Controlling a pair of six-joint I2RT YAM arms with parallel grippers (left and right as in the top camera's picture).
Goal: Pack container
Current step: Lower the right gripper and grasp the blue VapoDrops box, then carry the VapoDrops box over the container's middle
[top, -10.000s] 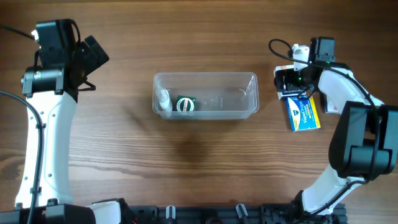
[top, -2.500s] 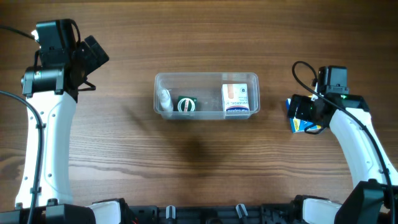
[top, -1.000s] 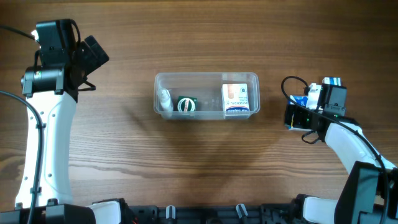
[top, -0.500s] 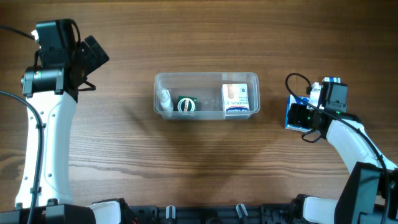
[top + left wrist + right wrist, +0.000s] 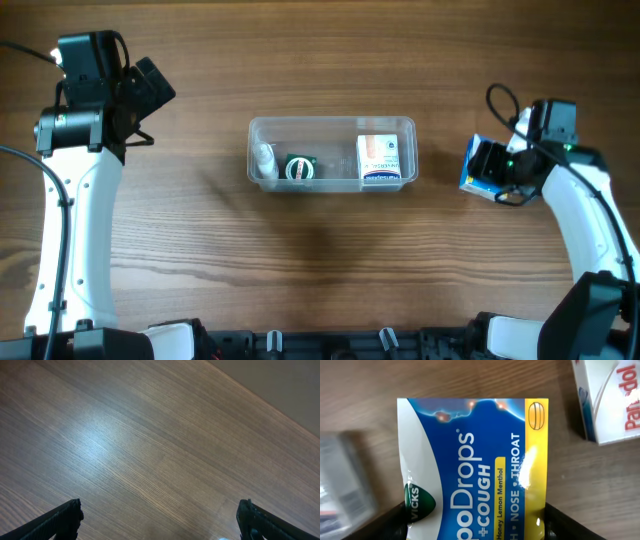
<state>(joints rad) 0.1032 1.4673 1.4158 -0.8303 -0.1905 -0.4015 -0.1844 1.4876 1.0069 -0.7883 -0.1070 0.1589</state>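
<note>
Blue packet (image 5: 475,470) now in right claw (image 5: 476,522)

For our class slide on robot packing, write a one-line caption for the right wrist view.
Right hand grips a blue cough-drop packet; a white box lies on the table.

Overhead looks straight down; right wrist camera near table (image 5: 150,450).

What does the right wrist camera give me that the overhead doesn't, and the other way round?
Right wrist only: the print on the blue cough-drop pack, and a white box with red lettering beside it. Overhead only: the whole clear tub holding a small bottle, a green round item and a second box, plus the left claw. Both: the pack gripped in the right claw, above the wood table.
</note>
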